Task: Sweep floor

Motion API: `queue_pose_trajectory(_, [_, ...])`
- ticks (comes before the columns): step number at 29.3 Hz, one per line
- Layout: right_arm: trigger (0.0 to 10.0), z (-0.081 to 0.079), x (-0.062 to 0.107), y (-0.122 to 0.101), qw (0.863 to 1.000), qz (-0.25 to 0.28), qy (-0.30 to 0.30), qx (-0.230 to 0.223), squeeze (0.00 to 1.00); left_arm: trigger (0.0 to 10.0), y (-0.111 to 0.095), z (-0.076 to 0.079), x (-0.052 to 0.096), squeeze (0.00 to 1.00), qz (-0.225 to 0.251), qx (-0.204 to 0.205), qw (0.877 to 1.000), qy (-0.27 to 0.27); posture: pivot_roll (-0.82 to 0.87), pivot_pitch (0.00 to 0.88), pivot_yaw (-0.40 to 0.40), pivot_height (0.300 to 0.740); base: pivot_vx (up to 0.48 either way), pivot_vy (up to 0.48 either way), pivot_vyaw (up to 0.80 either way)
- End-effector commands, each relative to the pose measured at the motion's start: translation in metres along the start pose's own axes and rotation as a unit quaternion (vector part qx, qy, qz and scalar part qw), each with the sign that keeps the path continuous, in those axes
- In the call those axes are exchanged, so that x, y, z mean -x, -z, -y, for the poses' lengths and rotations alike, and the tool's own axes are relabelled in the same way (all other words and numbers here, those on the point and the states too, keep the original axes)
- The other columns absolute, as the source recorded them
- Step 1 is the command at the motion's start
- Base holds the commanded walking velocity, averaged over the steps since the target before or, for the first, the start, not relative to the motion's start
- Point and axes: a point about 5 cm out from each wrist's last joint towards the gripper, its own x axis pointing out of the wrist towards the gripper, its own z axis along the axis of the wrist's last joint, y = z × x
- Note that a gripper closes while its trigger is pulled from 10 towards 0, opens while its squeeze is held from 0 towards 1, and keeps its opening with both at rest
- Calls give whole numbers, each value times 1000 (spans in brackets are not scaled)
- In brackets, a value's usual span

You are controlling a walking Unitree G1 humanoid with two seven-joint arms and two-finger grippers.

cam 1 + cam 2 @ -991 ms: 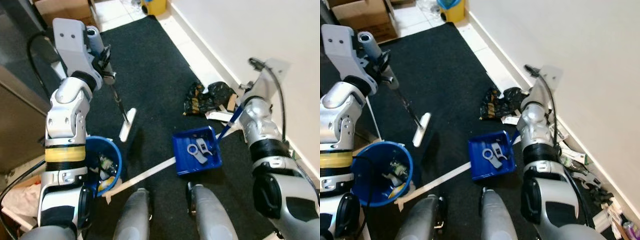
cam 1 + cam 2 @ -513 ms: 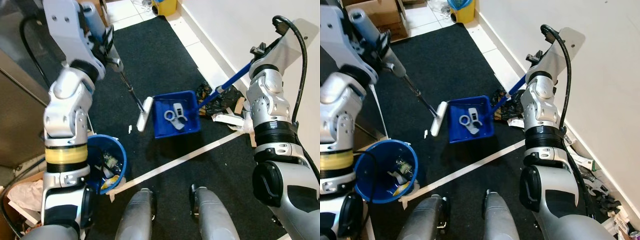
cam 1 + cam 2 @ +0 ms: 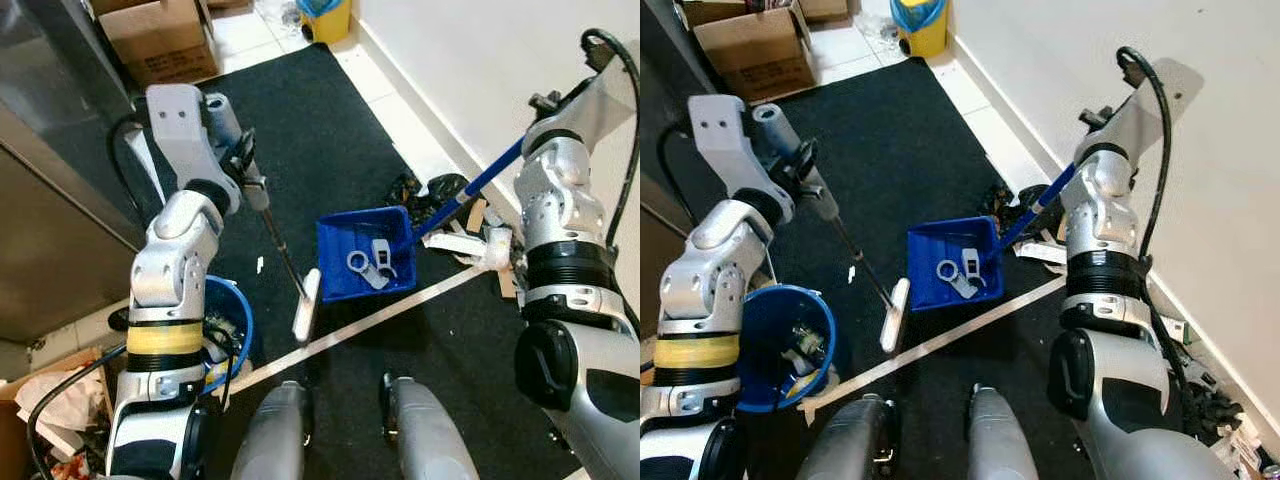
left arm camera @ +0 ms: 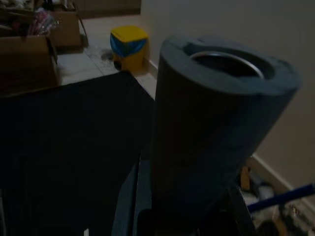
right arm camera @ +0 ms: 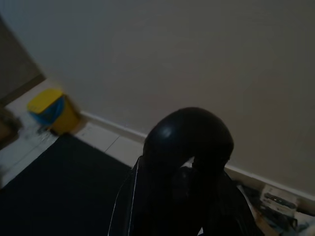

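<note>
Your left claw is clamped on the broom handle, whose white head rests on the black mat just beside the blue dustpan. Your right claw is clamped on the dustpan's blue handle; the blue bucket sits just to the left of the broom head.

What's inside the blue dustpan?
Inside the blue dustpan lie two or three pale grey pieces, one ring-shaped. Whatever is under them is hidden.

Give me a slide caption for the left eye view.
Broom beside blue dustpan holding debris, on black mat.
</note>
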Motion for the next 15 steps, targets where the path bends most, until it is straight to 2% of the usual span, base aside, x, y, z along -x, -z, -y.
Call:
queue_pose_trajectory(1, [10000,5,-2,-13,999,23,8,-23,0,10000,10,5,1,0,-13,6,1000,9,35,46,42,740,0,0,0])
queue_pose_trajectory(8, [10000,13,-4,-20,999,34,19,-18,0,10000,34,10,10,0,-59,-16,998,13,31,40,45,740,0,0,0])
queue_pose_trajectory(11, [10000,15,-3,-19,999,43,22,3,0,10000,45,9,13,0,-80,-27,996,2,32,36,43,740,0,0,0])
queue_pose_trajectory(12, [10000,15,-3,-17,998,50,23,21,0,10000,53,5,16,0,-94,-48,994,-8,32,36,43,740,0,0,0])
queue_pose_trajectory(15, [10000,14,-2,-16,998,56,20,32,0,10000,56,2,20,0,-100,-52,994,-15,32,36,43,740,0,0,0])
